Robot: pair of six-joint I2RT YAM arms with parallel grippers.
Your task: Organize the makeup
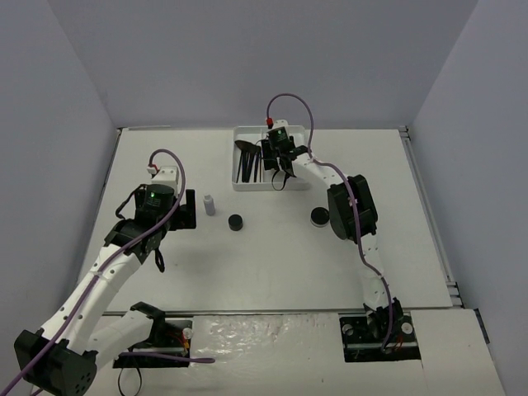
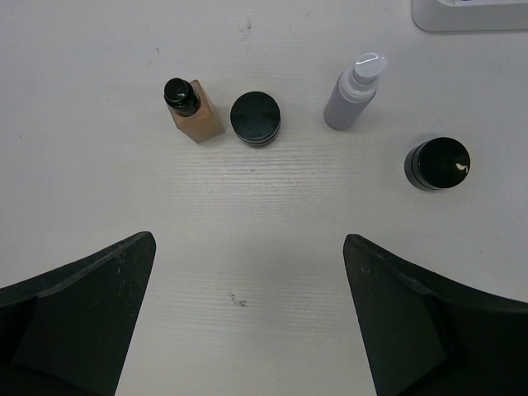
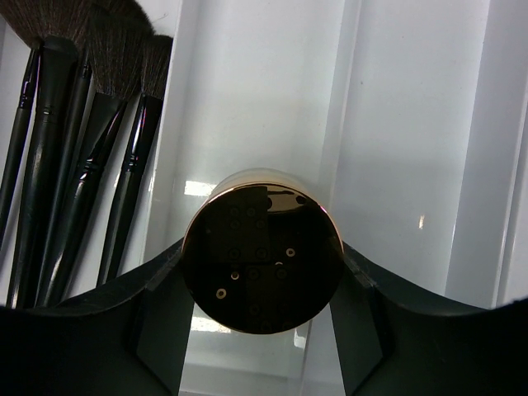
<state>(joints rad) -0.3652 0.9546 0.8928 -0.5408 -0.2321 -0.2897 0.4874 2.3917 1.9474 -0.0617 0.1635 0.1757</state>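
Tray (image 1: 247,129) sits at the far centre of the table (image 1: 412,247). Brushes (image 3: 82,148) lie in its left compartment, bristle ends toward the far edge. Round jar (image 3: 261,260) sits between the fingers of the right gripper (image 3: 261,276), over the middle compartment, just right of the brushes; resting or lifted, cannot tell.

On the table before the tray and to its left, running left to right: foundation bottle (image 2: 196,115), compact (image 2: 256,118) just beside it, spray bottle (image 2: 355,91), small jar (image 2: 436,163) nearer and further right. Left gripper (image 2: 249,247) hangs on the near side of this row, touching none. Another round container (image 1: 319,216) lies to the right, beside the right arm.
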